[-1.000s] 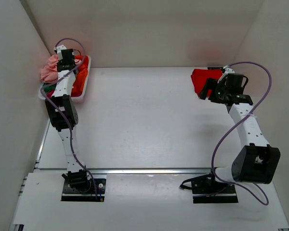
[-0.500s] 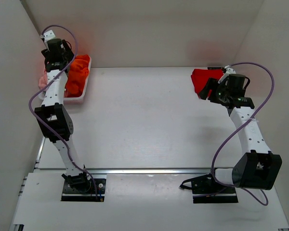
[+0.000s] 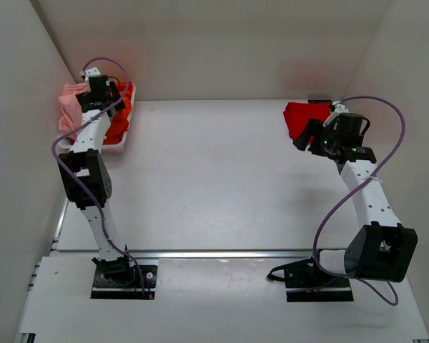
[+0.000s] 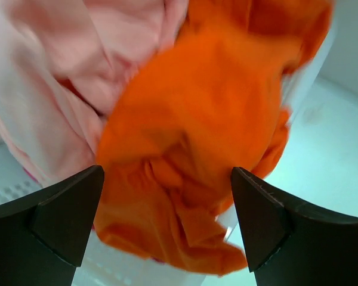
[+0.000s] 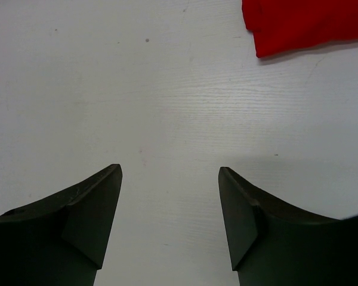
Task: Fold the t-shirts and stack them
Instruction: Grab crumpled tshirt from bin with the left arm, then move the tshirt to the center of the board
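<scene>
Looking down from overhead, the left arm reaches to the far left corner of the table, where its wrist covers much of the white basket. Only parts of the orange t-shirt and the pale pink t-shirt show around it. The pink one bulges over the basket's left rim. What lies beneath these two cannot be made out.

In the left wrist view, the left gripper stands with its jaws spread wide, holding nothing. The crumpled orange cloth lies below the gap, beside the pink cloth. Whether the fingertips touch the fabric cannot be told, as the view is blurred and close. The basket wall shows only faintly at the lower edge.

The right gripper hangs over bare table with its jaws apart and nothing between them. The red t-shirt lies on the table just beyond it, apart from the fingers and cut off by the frame's top and right edges. From overhead, the right wrist partly hides that shirt's right side.
</scene>
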You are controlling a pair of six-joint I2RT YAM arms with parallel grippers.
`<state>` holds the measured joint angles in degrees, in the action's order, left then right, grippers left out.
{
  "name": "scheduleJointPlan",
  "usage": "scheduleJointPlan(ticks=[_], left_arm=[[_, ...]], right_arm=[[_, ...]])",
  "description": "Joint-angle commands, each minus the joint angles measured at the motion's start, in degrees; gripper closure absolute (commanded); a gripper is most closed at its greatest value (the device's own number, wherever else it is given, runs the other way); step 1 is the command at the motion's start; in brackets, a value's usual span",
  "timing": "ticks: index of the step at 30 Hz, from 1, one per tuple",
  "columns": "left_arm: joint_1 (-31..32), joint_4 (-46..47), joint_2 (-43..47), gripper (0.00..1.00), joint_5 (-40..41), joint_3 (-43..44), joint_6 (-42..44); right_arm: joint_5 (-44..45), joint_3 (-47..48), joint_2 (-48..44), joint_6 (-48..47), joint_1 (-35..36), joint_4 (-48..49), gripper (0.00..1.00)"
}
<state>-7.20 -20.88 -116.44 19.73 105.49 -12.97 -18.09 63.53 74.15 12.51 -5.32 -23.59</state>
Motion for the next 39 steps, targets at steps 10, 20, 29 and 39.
scheduleJointPlan(ticks=[10, 20, 29, 39], left_arm=[[6.50, -3.13, -1.27, 1.00, 10.04, 1.40, 5.58], [5.62, -1.45, 15.16, 1.00, 6.39, 19.66, 5.68], [17.76, 3.04, 39.34, 1.00, -17.66, 9.39, -9.51], [15.47, 5.23, 51.23, 1.00, -30.86, -18.07, -24.18]], right_arm=[[-1.33, -0.51, -2.43, 0.23, -1.44, 1.53, 0.36], [-2.21, -0.24, -5.59, 1.90, 0.66, 1.53, 0.41], [-1.69, -2.89, -10.51, 0.59, -2.06, -0.22, 0.41], [-1.69, -4.90, -12.28, -0.47, -1.01, -0.84, 0.41]])
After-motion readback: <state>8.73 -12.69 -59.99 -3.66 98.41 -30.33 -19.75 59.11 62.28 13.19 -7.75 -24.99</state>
